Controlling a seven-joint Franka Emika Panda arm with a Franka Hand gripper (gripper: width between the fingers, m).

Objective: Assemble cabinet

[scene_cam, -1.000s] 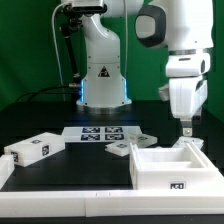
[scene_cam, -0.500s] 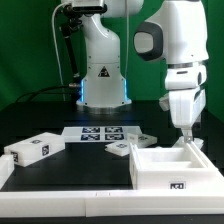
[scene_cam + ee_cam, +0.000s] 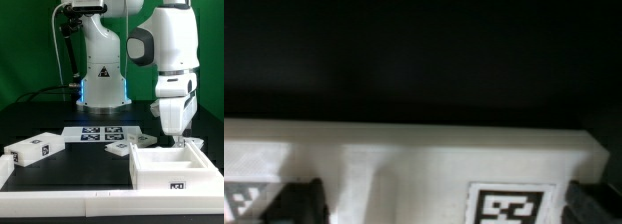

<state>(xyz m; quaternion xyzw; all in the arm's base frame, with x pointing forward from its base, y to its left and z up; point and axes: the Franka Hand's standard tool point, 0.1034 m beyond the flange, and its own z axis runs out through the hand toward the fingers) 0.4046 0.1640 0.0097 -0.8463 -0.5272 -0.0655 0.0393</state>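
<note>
The cabinet's open white box [image 3: 170, 170] stands at the exterior view's right, with a tag on its front. My gripper [image 3: 171, 138] hangs just behind the box's back wall, fingers pointing down. In the wrist view a white tagged piece behind the box [image 3: 420, 160] fills the space close under my gripper [image 3: 446, 205]. The dark fingers [image 3: 295, 200] show at the two sides, set wide apart with nothing held between them. A long white block [image 3: 30, 152] lies at the left. Two small white panels [image 3: 118, 149] [image 3: 146, 139] lie near the middle.
The marker board [image 3: 100, 133] lies flat on the black table behind the small panels. The robot base [image 3: 103, 70] stands at the back. The table's white front edge [image 3: 70, 205] runs along the bottom.
The arm has turned and swung toward the exterior view's left, and the gripper has shifted left along the box's back wall. The box and loose parts have not moved.
</note>
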